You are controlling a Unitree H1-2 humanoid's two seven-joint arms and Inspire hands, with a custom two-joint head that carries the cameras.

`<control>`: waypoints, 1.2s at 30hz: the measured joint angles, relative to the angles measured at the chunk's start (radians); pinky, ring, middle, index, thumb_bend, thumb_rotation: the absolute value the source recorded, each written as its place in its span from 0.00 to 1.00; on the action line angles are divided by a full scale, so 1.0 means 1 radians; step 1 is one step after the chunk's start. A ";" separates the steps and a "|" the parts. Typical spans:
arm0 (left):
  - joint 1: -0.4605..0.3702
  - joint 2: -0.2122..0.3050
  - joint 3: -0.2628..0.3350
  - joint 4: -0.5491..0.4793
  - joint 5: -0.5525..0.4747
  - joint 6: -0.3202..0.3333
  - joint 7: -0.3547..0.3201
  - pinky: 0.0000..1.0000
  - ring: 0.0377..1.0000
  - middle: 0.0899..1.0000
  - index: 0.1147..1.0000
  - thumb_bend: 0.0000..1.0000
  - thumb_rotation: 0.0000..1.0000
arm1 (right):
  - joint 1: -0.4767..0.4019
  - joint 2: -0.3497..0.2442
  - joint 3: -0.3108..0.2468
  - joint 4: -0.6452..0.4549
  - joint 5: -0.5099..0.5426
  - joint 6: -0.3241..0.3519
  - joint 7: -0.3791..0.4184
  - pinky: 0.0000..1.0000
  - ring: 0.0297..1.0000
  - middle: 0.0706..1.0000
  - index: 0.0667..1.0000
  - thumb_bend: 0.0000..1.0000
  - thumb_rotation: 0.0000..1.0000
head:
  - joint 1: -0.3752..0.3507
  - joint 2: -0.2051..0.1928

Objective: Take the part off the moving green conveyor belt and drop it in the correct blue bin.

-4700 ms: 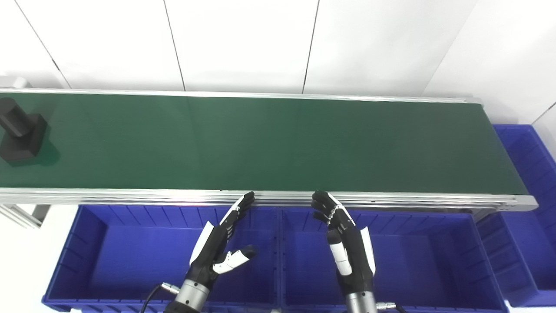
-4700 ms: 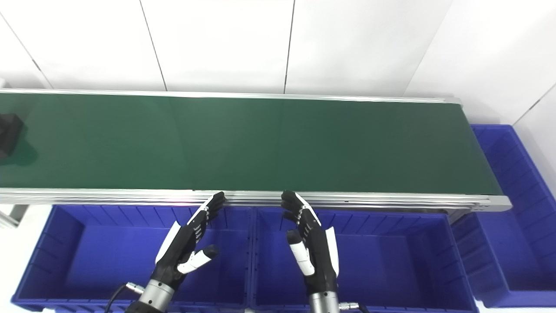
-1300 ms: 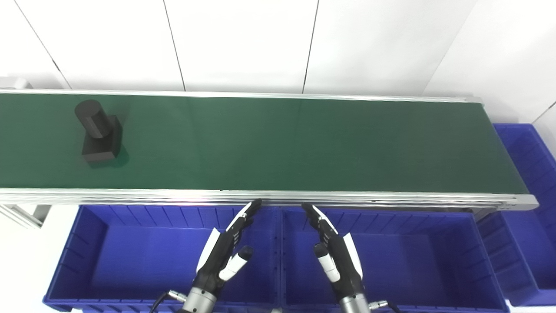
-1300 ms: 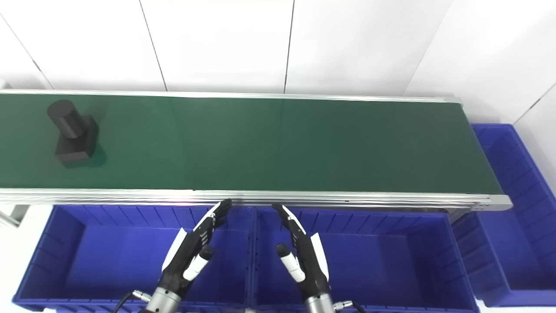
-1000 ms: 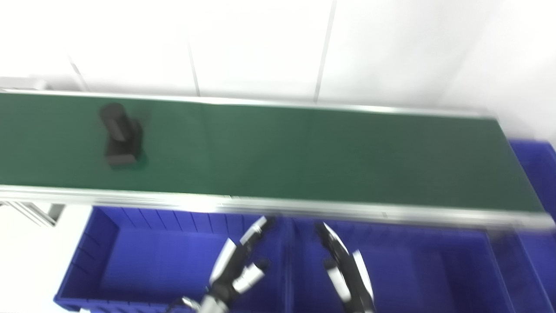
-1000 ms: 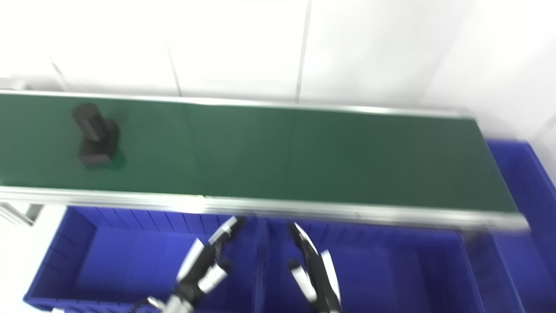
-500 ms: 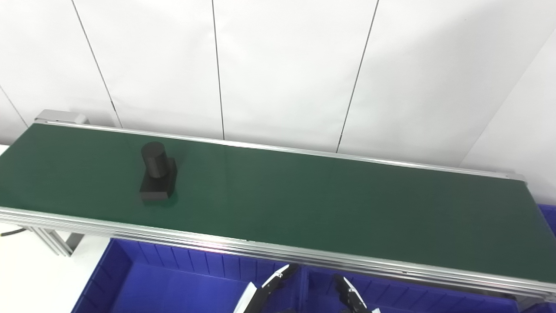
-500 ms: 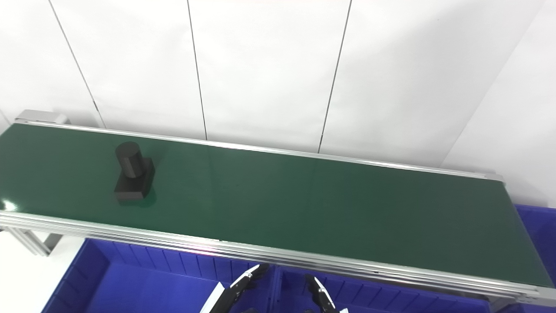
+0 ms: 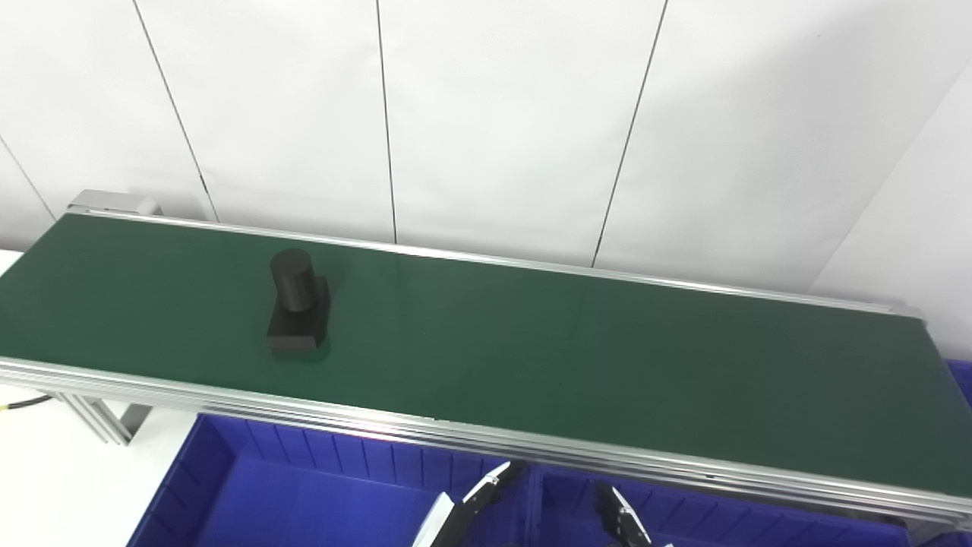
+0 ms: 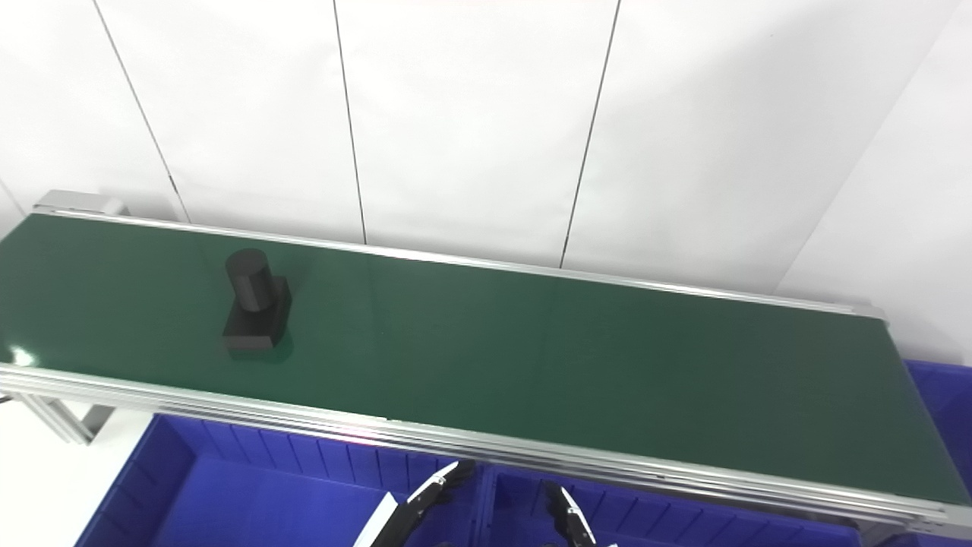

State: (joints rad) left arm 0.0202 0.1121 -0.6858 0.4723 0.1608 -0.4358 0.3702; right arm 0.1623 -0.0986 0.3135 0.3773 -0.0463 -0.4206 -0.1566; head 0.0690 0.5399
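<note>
A white panelled wall (image 9: 501, 129) is seen behind the work area, and it fills the upper half of both views. It is divided by thin dark vertical seams (image 9: 386, 121) into wide flat panels. A second white wall (image 10: 904, 205) is seen at the right, and it is met by the first one at a slanted seam. Soft, even light is spread over the panels, with a faint grey shadow toward the right side. A white floor surface (image 9: 68, 486) is visible at the lower left corner, and a thin dark cable (image 9: 19, 404) is laid on it.
</note>
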 measured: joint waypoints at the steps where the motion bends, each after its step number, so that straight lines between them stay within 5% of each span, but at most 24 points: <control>1: 0.000 0.000 0.000 0.001 0.000 0.000 0.000 0.89 0.91 0.90 0.90 0.93 0.98 | 0.006 0.000 -0.006 -0.020 0.008 0.000 0.011 0.87 0.89 0.90 0.91 0.87 0.94 | 0.000 0.000; 14: -0.012 -0.010 -0.012 0.003 0.001 0.000 0.017 0.91 0.92 0.91 0.90 0.89 0.99 | 0.083 -0.003 -0.056 -0.335 0.064 -0.008 0.174 0.80 0.81 0.82 0.88 0.89 0.83 | -0.023 0.008; 23: -0.012 -0.007 -0.020 0.003 0.000 0.000 0.018 0.91 0.92 0.91 0.91 0.89 1.00 | 0.079 0.022 -0.051 -0.527 0.029 -0.012 0.194 0.72 0.75 0.78 0.83 0.93 0.85 | -0.044 0.014; 30: -0.012 -0.007 -0.018 0.005 -0.017 0.000 0.016 0.92 0.93 0.91 0.92 0.88 1.00 | 0.010 0.057 -0.071 -0.542 0.035 -0.012 0.195 0.71 0.75 0.80 0.88 0.93 0.81 | -0.107 -0.008; 36: -0.011 -0.005 -0.010 -0.007 -0.025 0.000 0.001 0.95 0.95 0.92 0.93 0.87 0.98 | -0.079 0.106 -0.124 -0.452 0.104 -0.013 0.194 0.75 0.78 0.84 0.91 0.89 0.76 | -0.136 0.026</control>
State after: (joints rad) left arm 0.0089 0.1075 -0.6961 0.4654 0.1354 -0.4359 0.3709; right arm 0.0833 0.0078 0.1893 -0.0749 0.0576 -0.4341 0.0377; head -0.0674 0.5660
